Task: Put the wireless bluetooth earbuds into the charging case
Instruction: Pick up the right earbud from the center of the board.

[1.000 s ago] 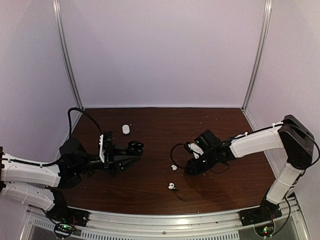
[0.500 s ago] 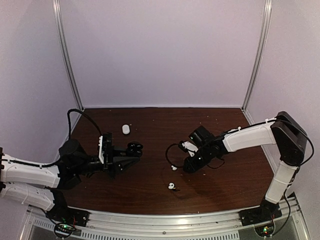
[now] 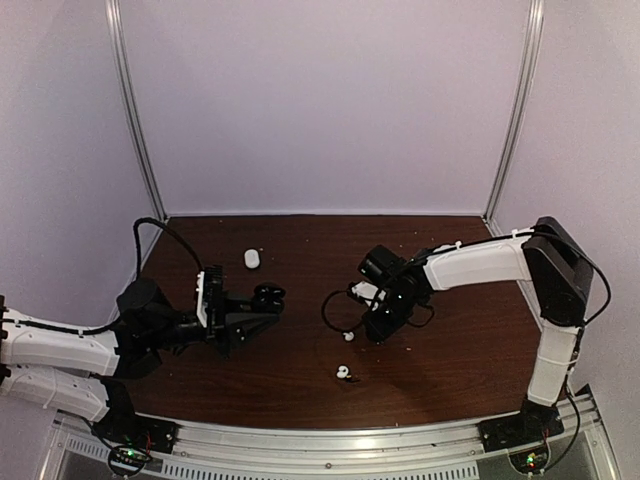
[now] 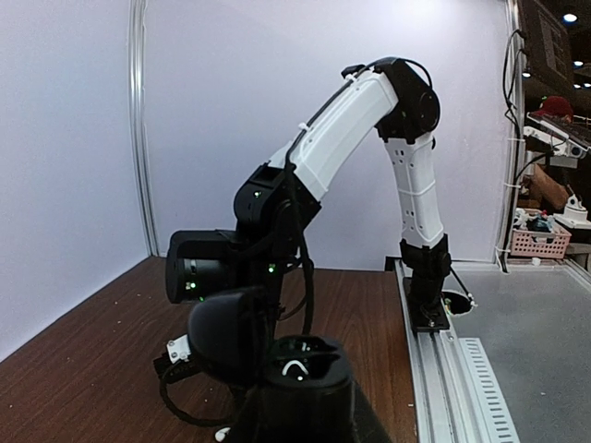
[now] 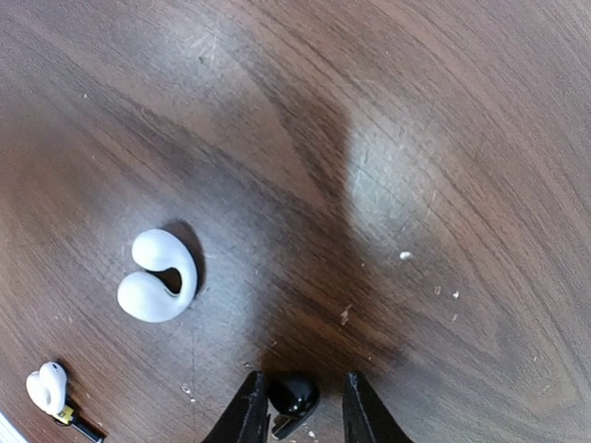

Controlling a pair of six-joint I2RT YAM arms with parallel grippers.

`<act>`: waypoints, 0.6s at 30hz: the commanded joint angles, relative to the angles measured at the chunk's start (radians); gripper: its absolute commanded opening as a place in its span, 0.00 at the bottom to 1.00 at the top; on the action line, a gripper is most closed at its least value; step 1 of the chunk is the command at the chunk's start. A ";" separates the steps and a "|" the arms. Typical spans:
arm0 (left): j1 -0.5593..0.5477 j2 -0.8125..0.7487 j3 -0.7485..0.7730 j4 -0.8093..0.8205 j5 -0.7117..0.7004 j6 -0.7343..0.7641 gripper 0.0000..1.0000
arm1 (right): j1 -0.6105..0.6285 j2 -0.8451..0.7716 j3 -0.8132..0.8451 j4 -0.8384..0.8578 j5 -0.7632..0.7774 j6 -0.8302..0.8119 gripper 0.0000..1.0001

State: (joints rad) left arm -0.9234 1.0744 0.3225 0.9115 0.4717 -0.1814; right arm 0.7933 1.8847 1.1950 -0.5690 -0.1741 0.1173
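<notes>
My left gripper [image 3: 258, 303] is shut on a black charging case [image 3: 268, 294] and holds it above the table with its lid open. In the left wrist view the case [image 4: 303, 369] shows its open sockets, with the lid [image 4: 226, 332] tipped to the left. My right gripper [image 3: 377, 327] is low over the table, jaws apart. In the right wrist view a black earbud [image 5: 294, 395] lies between the fingertips [image 5: 247, 411], against the left one and clear of the right. A white earbud [image 5: 157, 277] lies to the upper left. Another white earbud [image 5: 44, 388] lies at the far lower left.
A white case [image 3: 251, 258] lies at the back left of the brown table [image 3: 460, 360]. The two white earbuds show in the top view [image 3: 348, 336] [image 3: 342, 373], left of and in front of my right gripper. A black cable loops beside the right wrist [image 3: 330, 310].
My right arm has swung left and farther from its base, bringing its gripper beside the nearer white earbud. My left arm with the case has barely moved.
</notes>
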 commanded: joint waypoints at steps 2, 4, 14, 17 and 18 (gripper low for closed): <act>0.006 -0.018 -0.005 0.035 -0.004 0.016 0.08 | 0.020 0.056 0.056 -0.099 0.065 -0.021 0.27; 0.006 -0.018 -0.005 0.033 -0.004 0.017 0.08 | 0.025 0.067 0.067 -0.114 0.072 -0.023 0.25; 0.007 -0.021 -0.007 0.030 -0.009 0.021 0.08 | 0.040 0.066 0.077 -0.137 0.076 -0.027 0.21; 0.006 -0.019 -0.007 0.032 -0.010 0.020 0.08 | 0.049 0.055 0.071 -0.125 0.071 -0.037 0.19; 0.006 -0.018 -0.005 0.032 -0.009 0.020 0.08 | 0.050 0.055 0.071 -0.124 0.070 -0.041 0.18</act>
State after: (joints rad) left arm -0.9234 1.0702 0.3210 0.9112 0.4709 -0.1738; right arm 0.8257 1.9312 1.2709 -0.6586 -0.1097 0.0929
